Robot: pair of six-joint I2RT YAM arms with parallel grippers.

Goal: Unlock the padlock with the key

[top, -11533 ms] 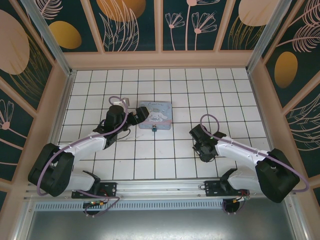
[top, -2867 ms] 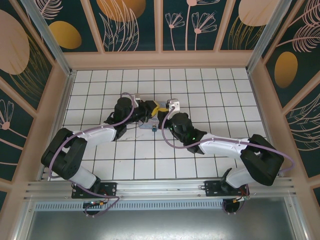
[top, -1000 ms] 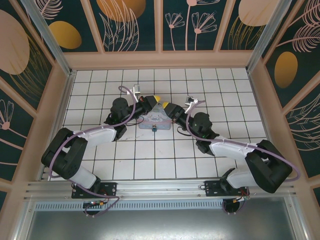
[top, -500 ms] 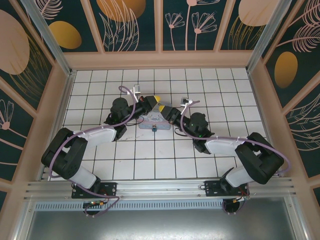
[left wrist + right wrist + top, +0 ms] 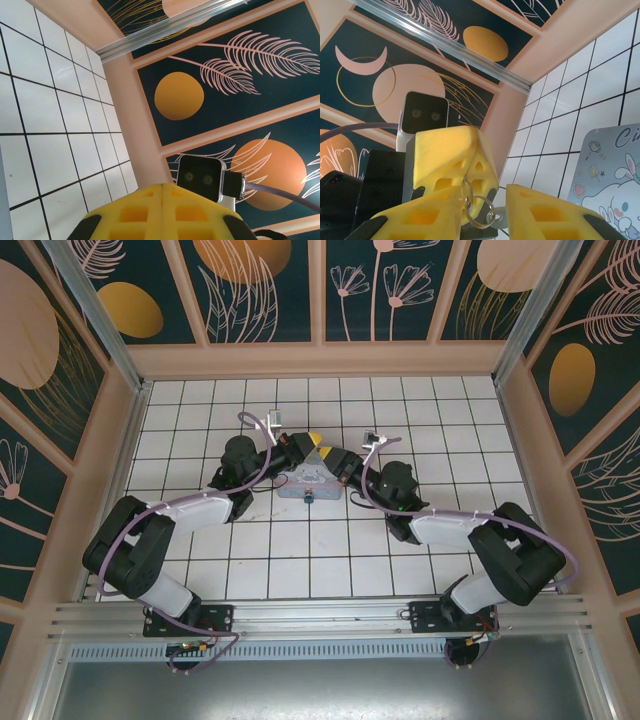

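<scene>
Left gripper (image 5: 162,205) is pinched tight, and the key (image 5: 492,216) dangles on its rings from those tips, right between the parted fingers of the right gripper (image 5: 486,196). The padlock (image 5: 307,498) sits at the near edge of the tin (image 5: 305,480), just short of both.

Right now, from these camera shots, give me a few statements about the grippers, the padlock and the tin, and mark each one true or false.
1. The left gripper has its jaws pressed shut. True.
2. The padlock lies far from the tin, against the back wall. False: it sits at the tin's near edge.
3. A key ring hangs from the left gripper's tip, between the yellow fingers of the right gripper. True; the right jaws stand apart.
4. The right gripper is parked beside its base. False: it reaches out over the tin and meets the left gripper there.
</scene>
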